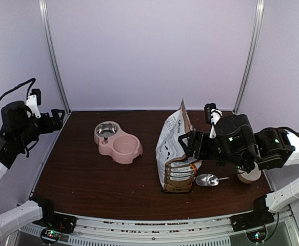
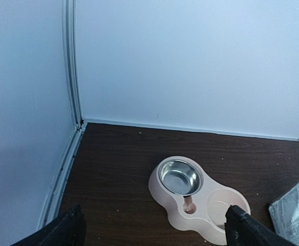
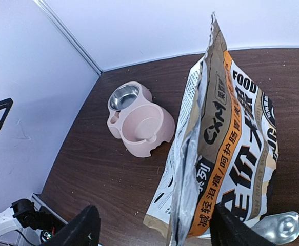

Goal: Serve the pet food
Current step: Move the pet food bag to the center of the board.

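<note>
A tall white, grey and orange foil-lined bag (image 1: 175,154) (image 3: 226,148) stands upright right of the table's centre, its top open. The pet food itself is hidden from view. My right gripper (image 1: 186,143) (image 3: 157,231) is open at the bag's upper right side, and the bag's near edge stands between its spread fingers without being clamped. A shiny metal scoop (image 1: 210,180) (image 3: 281,227) lies on the table just right of the bag's base. The pink double feeder (image 1: 117,141) (image 2: 211,218) (image 3: 141,125) sits left of the bag, with a steel bowl (image 2: 179,177) in its back basin. My left gripper (image 1: 57,117) (image 2: 154,233) hangs open high at the far left.
A pale round object (image 1: 250,177) sits partly under the right arm near the table's right edge. White walls with metal corner posts (image 1: 54,56) enclose the dark wooden table (image 1: 87,179) on three sides.
</note>
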`<state>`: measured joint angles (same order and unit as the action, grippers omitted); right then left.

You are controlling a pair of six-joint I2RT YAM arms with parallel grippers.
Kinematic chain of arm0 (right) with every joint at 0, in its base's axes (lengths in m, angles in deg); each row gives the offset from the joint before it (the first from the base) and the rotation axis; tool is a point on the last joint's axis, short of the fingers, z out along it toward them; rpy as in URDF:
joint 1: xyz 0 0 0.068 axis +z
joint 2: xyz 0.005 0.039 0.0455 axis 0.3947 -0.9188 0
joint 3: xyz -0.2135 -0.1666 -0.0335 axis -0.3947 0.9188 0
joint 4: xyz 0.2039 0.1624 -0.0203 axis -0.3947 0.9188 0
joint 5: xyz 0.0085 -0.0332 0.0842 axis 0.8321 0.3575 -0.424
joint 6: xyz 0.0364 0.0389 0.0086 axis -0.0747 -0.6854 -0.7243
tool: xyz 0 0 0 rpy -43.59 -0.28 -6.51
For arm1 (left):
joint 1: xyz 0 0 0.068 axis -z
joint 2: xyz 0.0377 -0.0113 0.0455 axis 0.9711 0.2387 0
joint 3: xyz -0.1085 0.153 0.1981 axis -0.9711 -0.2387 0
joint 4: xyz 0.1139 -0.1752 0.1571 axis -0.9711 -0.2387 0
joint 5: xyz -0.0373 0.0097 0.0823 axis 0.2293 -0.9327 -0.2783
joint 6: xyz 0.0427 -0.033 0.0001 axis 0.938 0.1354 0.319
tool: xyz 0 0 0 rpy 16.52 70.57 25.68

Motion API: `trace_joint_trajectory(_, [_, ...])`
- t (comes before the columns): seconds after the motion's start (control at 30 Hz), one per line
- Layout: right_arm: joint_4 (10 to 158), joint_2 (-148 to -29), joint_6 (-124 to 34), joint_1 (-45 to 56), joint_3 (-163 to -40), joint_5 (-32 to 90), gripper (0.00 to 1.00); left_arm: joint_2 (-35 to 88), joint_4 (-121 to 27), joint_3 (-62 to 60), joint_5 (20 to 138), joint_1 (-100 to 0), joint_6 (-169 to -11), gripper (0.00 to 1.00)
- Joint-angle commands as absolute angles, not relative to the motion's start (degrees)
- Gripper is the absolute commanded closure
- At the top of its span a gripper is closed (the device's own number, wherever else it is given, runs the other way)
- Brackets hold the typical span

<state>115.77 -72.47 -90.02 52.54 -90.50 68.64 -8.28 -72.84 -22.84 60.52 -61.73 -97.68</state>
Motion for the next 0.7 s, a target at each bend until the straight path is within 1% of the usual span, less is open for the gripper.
trace_joint_trajectory(0.0, [116.26,-69.02,-85.73,52.86,-90.1,69.47,0.21,-11.19,-76.96,-23.67,67.35,-60.57,-106.68,0.03])
trace_joint_trajectory(0.1, [117.58,-67.31,-83.32,52.73,-91.35,69.25,0.15,-11.48,-79.77,-22.34,66.58,-57.06,-108.54,0.03])
trace_joint_trajectory(0.23, [120.54,-65.3,-80.99,51.88,-93.57,68.76,0.09,-8.47,-80.9,-19.7,62.69,-48.76,-110.59,0.04])
trace_joint_trajectory(0.47, [127.01,-64.23,-80.54,44.06,-96.64,60.84,0.09,1.54,-79.44,-13.05,54.04,-33.08,-114.62,0.04])
trace_joint_trajectory(0.67, [125.66,-63.37,-80.2,33.99,-93.87,48.38,0.12,9.65,-74.56,-8.39,51.9,-23.91,-117.3,0.03])
